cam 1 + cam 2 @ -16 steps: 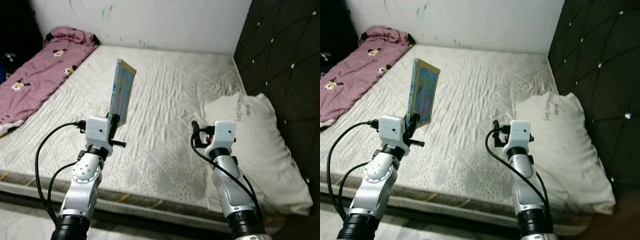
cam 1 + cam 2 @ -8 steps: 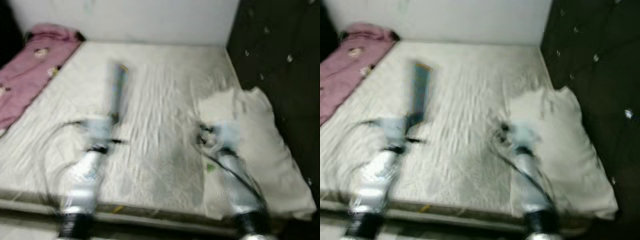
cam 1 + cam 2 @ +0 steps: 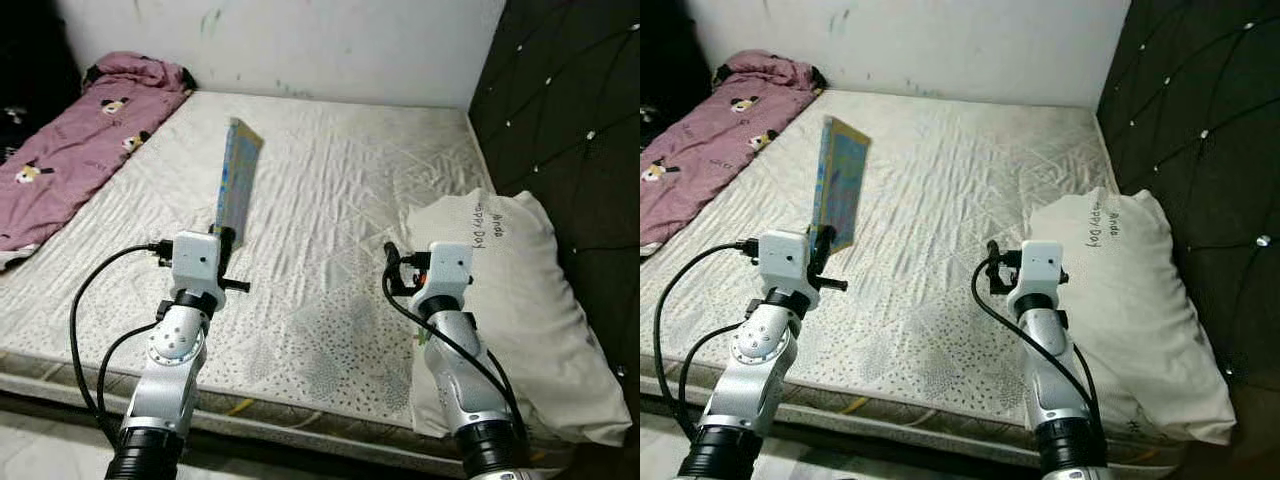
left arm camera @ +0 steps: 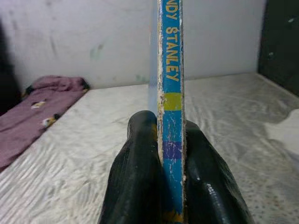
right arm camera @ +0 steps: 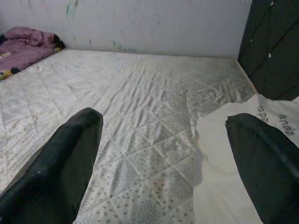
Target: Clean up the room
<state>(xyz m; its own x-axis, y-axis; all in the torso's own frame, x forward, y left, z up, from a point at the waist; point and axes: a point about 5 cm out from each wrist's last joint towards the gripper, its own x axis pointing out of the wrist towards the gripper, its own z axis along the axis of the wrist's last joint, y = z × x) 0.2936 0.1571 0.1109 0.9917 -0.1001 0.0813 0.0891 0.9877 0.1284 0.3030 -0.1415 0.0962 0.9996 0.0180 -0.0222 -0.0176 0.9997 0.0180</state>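
Farthest to the left of the mattress lies a pink blanket printed with small cartoon figures, bunched along that edge and running up toward the white wall. Next comes the left hand, raised over the mattress's near left part, its two black fingers pressed tight on the lower end of a thin book (the spine reads "…NDY STANLEY" in the left wrist view). The book stands nearly upright, edge-on to the head camera, clear of the mattress and touching nothing but the fingers. Further right, over the mattress's near right part, the right hand is held up with its fingers spread wide and nothing between them. Just beyond it a white pillow with some lettering lies on the mattress's right edge, against the dark tufted headboard.

As I judge it, the book is picked up and the step in hand is carrying it off the bed. No shelf or bench for it is in sight, so the next move likely calls for turning away from the mattress to find one, keeping the pinch firm so that the tall, thin book does not swing or slip.
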